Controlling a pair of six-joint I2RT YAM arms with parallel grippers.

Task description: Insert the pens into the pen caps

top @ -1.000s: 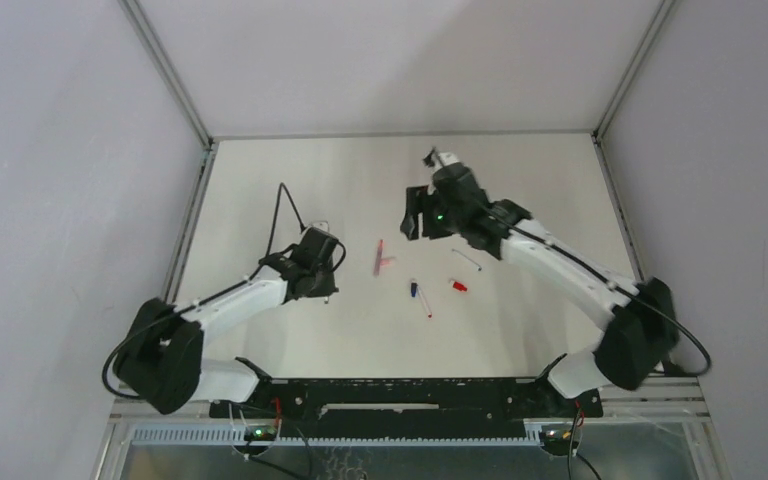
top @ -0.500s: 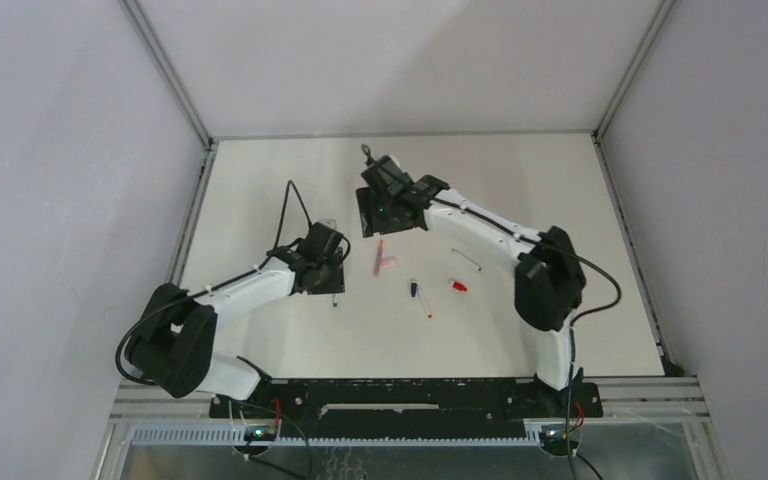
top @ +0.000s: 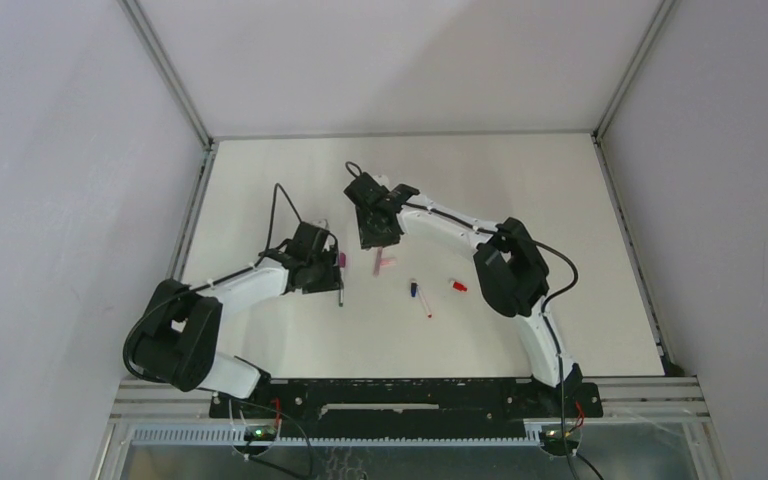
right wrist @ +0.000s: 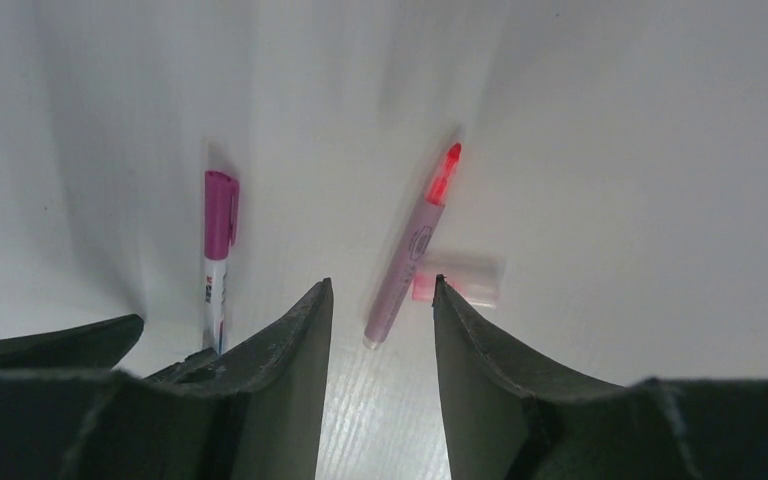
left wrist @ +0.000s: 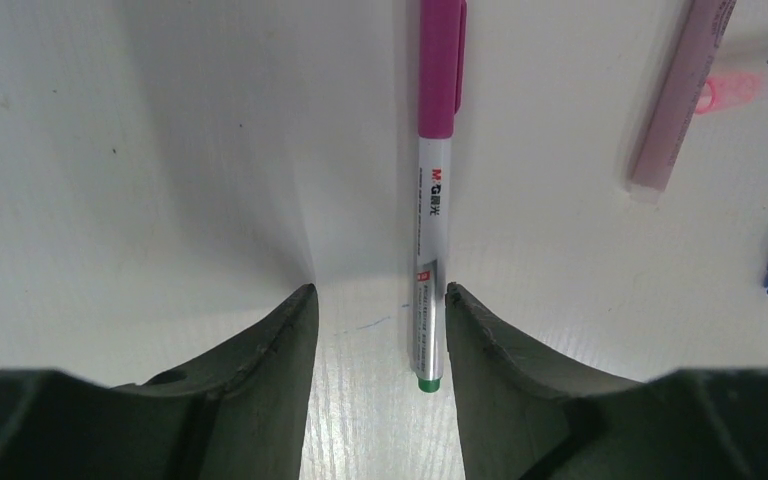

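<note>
Left fingers (left wrist: 260,360) spread, straddling slim magenta-capped pen (left wrist: 428,230) | right fingers (right wrist: 290,365) parted around matte pink pen (right wrist: 400,270)

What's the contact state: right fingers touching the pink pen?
Apart. Right wrist view: the pink pen lies in the right gripper opening, bare table showing between it and both fingers.

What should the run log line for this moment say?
left claw: open around capped magenta pen, not gripping | right claw: open, straddling uncapped pink pen | pink cap: beside that pen
</note>
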